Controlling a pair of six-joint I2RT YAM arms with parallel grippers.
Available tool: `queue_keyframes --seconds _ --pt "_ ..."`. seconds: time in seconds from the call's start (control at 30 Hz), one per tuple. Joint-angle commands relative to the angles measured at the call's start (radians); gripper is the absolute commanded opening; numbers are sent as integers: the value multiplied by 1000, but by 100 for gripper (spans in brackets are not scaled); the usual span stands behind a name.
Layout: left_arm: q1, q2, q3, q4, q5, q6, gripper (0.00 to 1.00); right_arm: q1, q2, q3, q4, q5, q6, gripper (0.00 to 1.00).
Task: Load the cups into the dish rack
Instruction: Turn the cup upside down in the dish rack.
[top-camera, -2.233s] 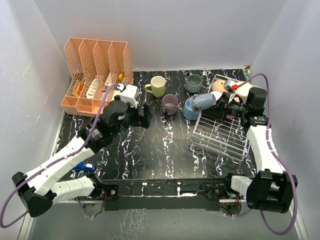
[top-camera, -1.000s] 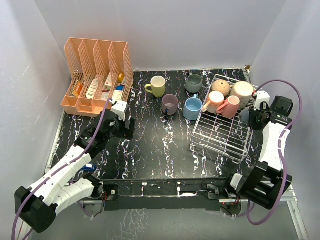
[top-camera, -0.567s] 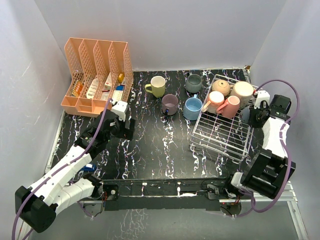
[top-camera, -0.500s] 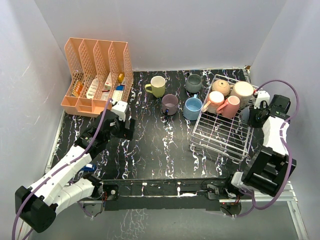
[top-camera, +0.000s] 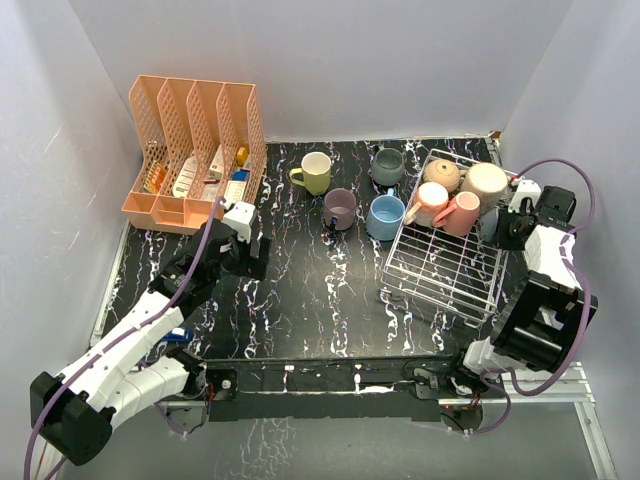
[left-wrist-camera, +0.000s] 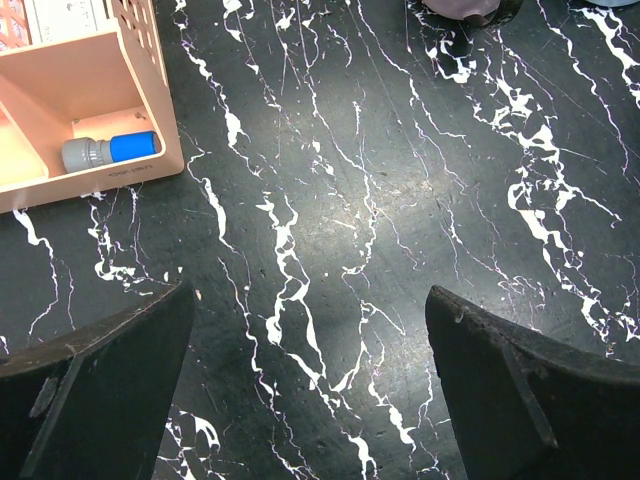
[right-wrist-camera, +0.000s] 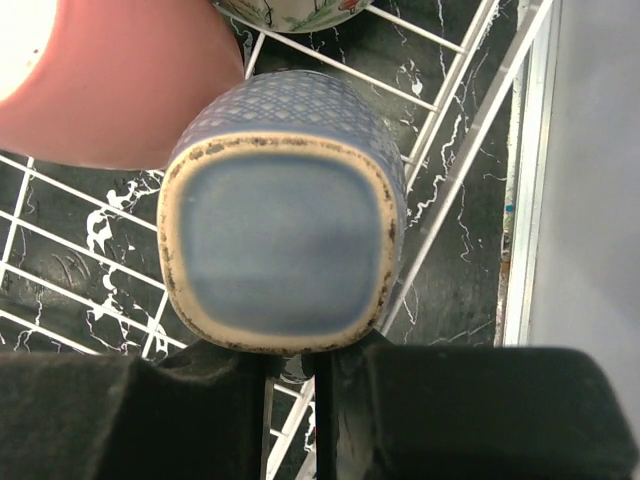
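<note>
The right tool (right-wrist-camera: 316, 372) is squeezed shut on a blue patterned mug (right-wrist-camera: 280, 250), holding it at the far right corner of the dish rack (top-camera: 440, 270), just beside a pink mug (right-wrist-camera: 110, 80), so this looks like the putting-down step. Next, I think it must set the mug on the wires and let go without bumping the pink one. The left tool (left-wrist-camera: 310, 340) hangs wide open and holds nothing over the desk (left-wrist-camera: 330, 200), and a light blue mug (top-camera: 385, 216) waits on the desk beside the rack.
</note>
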Motion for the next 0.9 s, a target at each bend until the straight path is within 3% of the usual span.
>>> queue_keyframes --seconds 0.0,0.67,0.87 --pt "3 -17 -13 11 -12 12 97 14 12 76 123 22 55 8" --pt "5 -21 -14 13 -16 15 97 101 121 124 180 138 125 10" --pt "6 -22 -14 13 -17 16 97 109 143 123 168 136 118 18"
